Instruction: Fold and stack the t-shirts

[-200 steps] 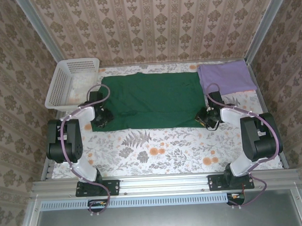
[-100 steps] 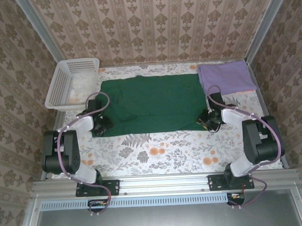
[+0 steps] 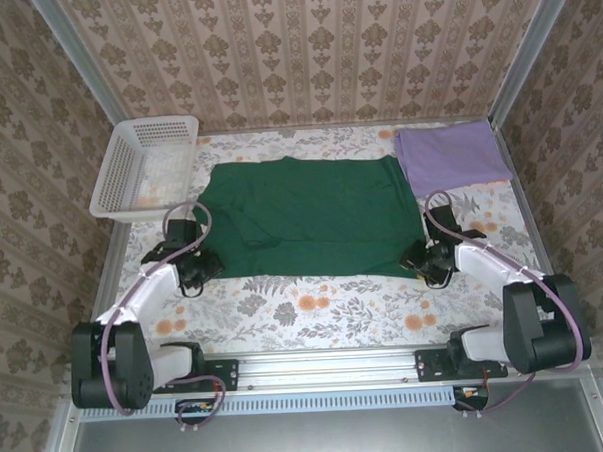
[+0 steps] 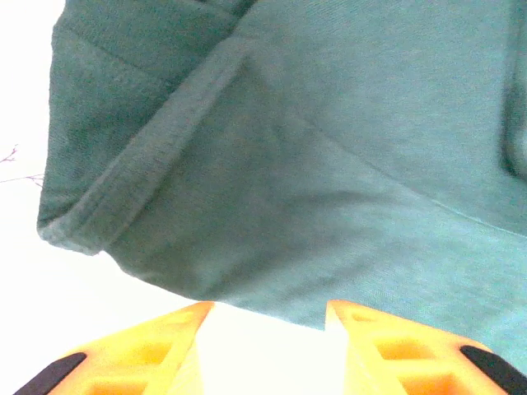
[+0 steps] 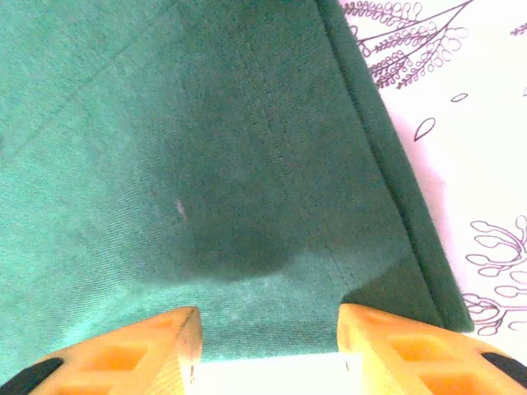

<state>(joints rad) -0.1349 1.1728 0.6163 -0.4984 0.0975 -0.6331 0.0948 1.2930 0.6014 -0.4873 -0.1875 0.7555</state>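
As the dark green t-shirt (image 3: 311, 216) is spread for folding, the left gripper (image 3: 196, 268) and right gripper (image 3: 423, 260) are held unclenched at its near corners.

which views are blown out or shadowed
Left wrist: the tablecloth is blown out to near white, the green shirt pale and soft. Right wrist: a dark shadow patch on the green shirt, tablecloth print readable. Top external: even light, sharp.
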